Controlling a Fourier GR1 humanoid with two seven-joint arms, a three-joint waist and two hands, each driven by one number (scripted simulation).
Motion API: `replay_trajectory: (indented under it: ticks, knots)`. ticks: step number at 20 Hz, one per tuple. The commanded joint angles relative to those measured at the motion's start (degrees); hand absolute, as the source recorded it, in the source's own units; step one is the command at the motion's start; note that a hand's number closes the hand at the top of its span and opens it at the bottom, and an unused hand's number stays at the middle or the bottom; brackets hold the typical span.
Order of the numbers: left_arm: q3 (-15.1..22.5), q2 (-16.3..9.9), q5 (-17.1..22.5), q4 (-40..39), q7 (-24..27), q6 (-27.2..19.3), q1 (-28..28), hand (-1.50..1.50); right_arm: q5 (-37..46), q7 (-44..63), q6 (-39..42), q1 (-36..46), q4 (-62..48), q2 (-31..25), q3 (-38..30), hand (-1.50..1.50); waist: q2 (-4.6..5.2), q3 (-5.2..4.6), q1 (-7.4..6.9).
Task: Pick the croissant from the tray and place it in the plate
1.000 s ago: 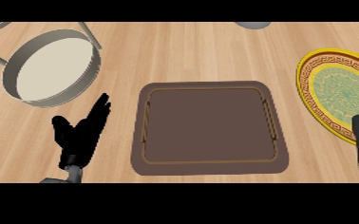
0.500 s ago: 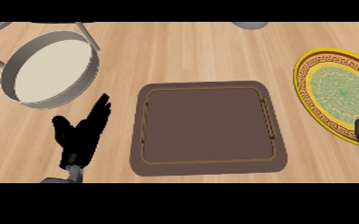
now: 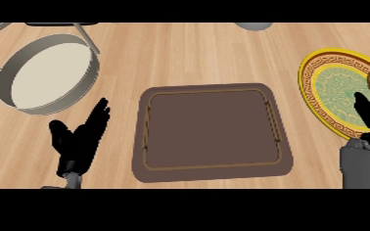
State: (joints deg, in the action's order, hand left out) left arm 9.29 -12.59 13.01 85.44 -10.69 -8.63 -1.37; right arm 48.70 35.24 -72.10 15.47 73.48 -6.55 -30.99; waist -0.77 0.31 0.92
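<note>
Brown tray sits mid-bench, interior bare. Grey pan far left. Left robot hand rests left of the tray, fingers straight. Right robot hand over the yellow-rimmed plate at the right edge — finger state unclear; a brown sliver, possibly the croissant, just beyond it.

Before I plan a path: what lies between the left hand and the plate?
Head view: only the brown tray, nothing on it, between the left hand and the plate.
</note>
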Motion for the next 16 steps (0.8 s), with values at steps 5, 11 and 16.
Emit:
replay_trajectory:
  ticks: [5, 11, 16]
  knots:
    - [1.6, 3.3, -2.2, -5.6, 3.3, 0.9, -0.6, 0.0, -0.8, 1.9, -1.6, -13.9, 13.7, 6.4, 13.7, -1.5, 0.71, -0.35, -0.59]
    - [-0.5, 1.1, -0.7, -1.8, -1.6, 2.1, 0.1, 0.0, 10.7, 16.4, -2.9, -24.2, 19.5, 6.5, 24.4, -1.5, 0.72, -0.39, -0.74]
    - [0.6, 2.9, -2.3, -2.3, -0.9, 1.1, -0.8, 0.0, 20.9, 26.9, -2.7, -26.5, 22.3, 6.5, 27.4, -1.5, 0.77, -0.42, -0.71]
